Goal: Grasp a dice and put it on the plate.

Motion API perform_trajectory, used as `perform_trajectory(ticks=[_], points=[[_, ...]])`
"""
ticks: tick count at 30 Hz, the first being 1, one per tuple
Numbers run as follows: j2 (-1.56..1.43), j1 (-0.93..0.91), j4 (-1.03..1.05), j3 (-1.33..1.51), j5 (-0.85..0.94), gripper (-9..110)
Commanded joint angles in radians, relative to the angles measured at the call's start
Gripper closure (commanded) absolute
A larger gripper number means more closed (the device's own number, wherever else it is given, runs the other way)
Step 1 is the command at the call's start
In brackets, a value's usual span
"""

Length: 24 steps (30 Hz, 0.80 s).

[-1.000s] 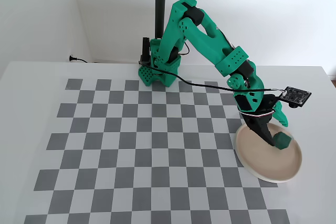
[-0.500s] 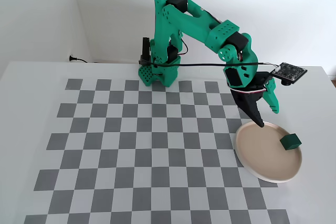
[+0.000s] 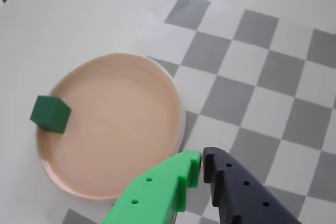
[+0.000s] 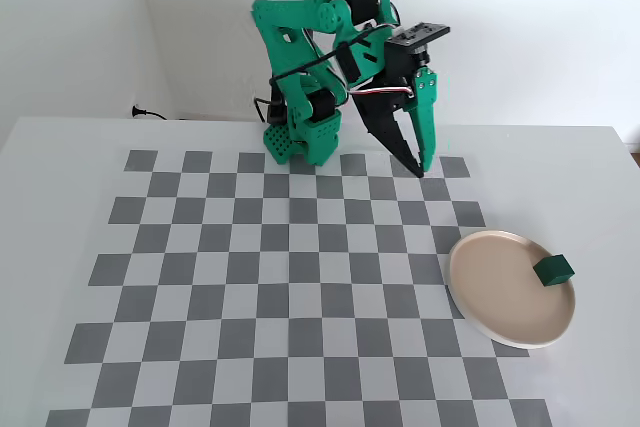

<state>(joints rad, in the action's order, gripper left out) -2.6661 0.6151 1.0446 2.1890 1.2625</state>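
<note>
Sitting on the right edge of the plate (image 4: 490, 292) in the fixed view, looking light, rigid, easily pinched across flat opposite faces: the dice (image 4: 553, 269), well apart from the closed, empty tool (image 4: 424, 167).

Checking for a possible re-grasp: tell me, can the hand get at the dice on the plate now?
Probably yes. The dice sits alone at the plate's edge, nothing stands around it, and the hand, closed and empty, hangs above bare checkerboard nearby.

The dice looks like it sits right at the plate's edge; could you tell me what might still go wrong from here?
1. The dice rests on the plate's rim, overhanging slightly, so a bump could tip it off.
2. The gripper hangs closed above the board; a sweep toward the plate might nudge it.
</note>
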Motion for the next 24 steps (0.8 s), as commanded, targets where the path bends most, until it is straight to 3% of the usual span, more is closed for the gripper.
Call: perform_trajectory(ticks=[1, 11, 18, 21, 24], points=[[-0.233, -0.081, -0.052, 0.160, -0.066, 106], [-0.655, -0.302, -0.120, 0.571, -0.319, 106], [-0.667, -0.411, -0.152, 0.673, -0.546, 106], [-0.667, -0.426, -0.163, 0.709, -0.762, 106], [-0.666, -0.485, -0.167, 0.741, -0.854, 106]])
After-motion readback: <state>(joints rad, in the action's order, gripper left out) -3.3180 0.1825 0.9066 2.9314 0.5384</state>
